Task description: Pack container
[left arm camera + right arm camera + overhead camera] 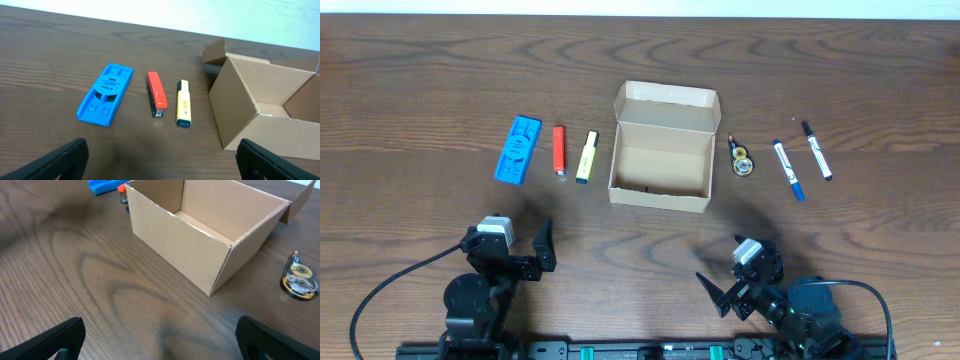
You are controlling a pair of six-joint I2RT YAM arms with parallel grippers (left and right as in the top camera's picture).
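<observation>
The container, an open tan cardboard box (665,112) with its flap lid folded back, stands at the table's middle; it looks empty. It also shows in the left wrist view (235,110) and the right wrist view (170,245). Left of it lie a blue plastic tool (517,150), a red stapler (559,150) and a yellow highlighter (588,157). Right of it lie a tape dispenser (742,158), a blue marker (788,170) and a black-capped marker (816,150). My left gripper (510,245) and right gripper (745,270) are open and empty near the front edge, well short of the box.
The left wrist view shows the blue tool (106,93), red stapler (156,93) and highlighter (183,102) in a row ahead. The right wrist view shows the tape dispenser (299,277) right of the box. Bare dark wood lies between grippers and objects.
</observation>
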